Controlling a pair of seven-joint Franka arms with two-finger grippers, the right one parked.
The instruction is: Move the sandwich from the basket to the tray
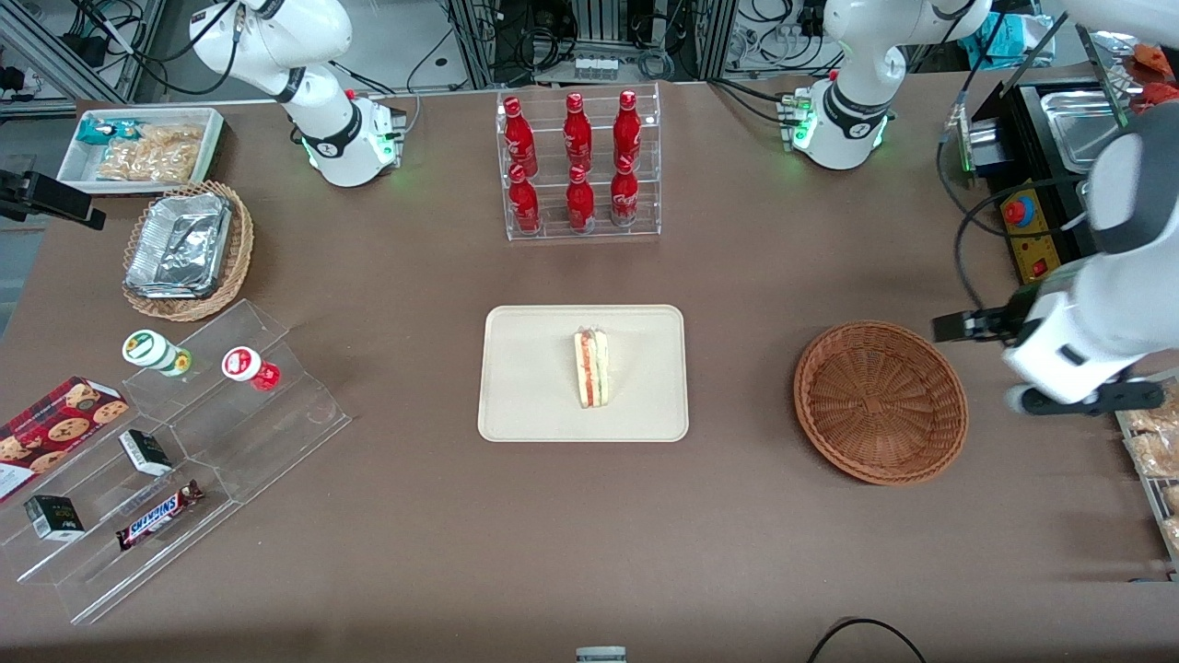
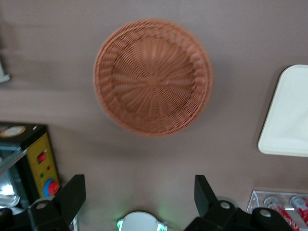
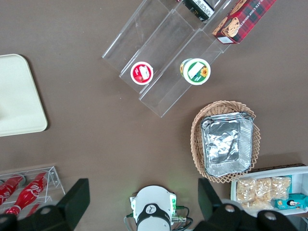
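brown desk (image 1: pixel 755 516) w/ everything on it. tray (image 1: pixel 534 387) sits mid-desk, flat, nearer the front cam than the clear rack of red bottles (image 1: pixel 578 166). basket (image 1: pixel 880 401) is round, reddish-brown wicker, nothing in it, well apart from the tray toward the working arm's end of the desk. sandwich (image 1: pixel 591 368) lies on the tray, about its middle, cut edge up showing red-orange + green layers, long side running near-to-far. not touching the rim.

hand (image 2: pixel 139 192) is up in the air near the basket at the working arm's end, looking down on it; in the wrist view both dark fingers (image 2: pixel 70 195) stand wide apart w/ nothing between them, so it's spread and holding nothing. a corner of the tray (image 2: pixel 288 115) shows beside the basket (image 2: pixel 153 77) there.

toward the parked arm's end: tan wicker basket w/ foil containers (image 1: pixel 184 247), clear stepped stand w/ snacks (image 1: pixel 175 460).
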